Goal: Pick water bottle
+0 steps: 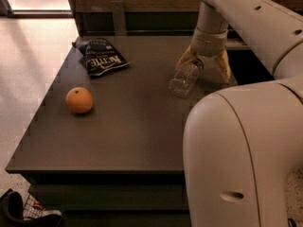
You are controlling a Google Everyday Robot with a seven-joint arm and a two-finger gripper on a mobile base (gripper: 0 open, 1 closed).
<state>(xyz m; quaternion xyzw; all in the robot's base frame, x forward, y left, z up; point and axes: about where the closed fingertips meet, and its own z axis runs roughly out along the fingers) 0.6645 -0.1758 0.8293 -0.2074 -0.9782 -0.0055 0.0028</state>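
The water bottle [184,79], clear and ribbed, lies on its side on the dark table [132,126] at the right, its neck end pointing up toward the gripper. My gripper [202,66] hangs straight down over the bottle's far end. It is open, with one tan finger [183,59] left of the neck and the other to the right, apart from the bottle. The bottle's cap is hidden behind the gripper.
An orange [79,100] sits at the table's left. A dark chip bag [100,56] lies at the back left. My large white arm body [241,160] fills the lower right and covers the table's right edge. A wooden panel stands behind the table.
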